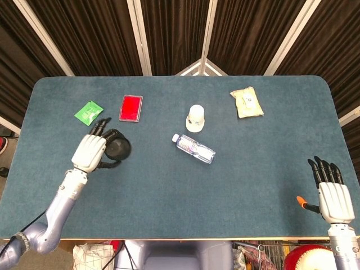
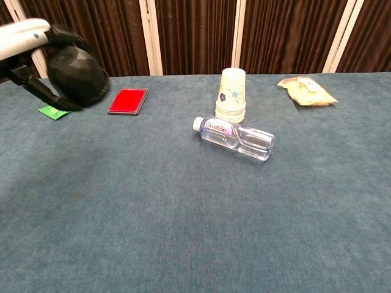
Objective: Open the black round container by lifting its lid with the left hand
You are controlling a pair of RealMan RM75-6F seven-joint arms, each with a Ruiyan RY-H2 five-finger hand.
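The black round container is in my left hand, held above the table's left part, below the red case. In the chest view the container shows as a faceted black dome at the upper left, with the left hand wrapped over its top and dark fingers curled under it. No gap between lid and base is visible. My right hand rests at the table's front right corner, fingers straight and apart, holding nothing; the chest view does not show it.
A red flat case and a green packet lie behind the left hand. A paper cup stack and a lying clear water bottle sit mid-table. A yellow snack bag lies far right.
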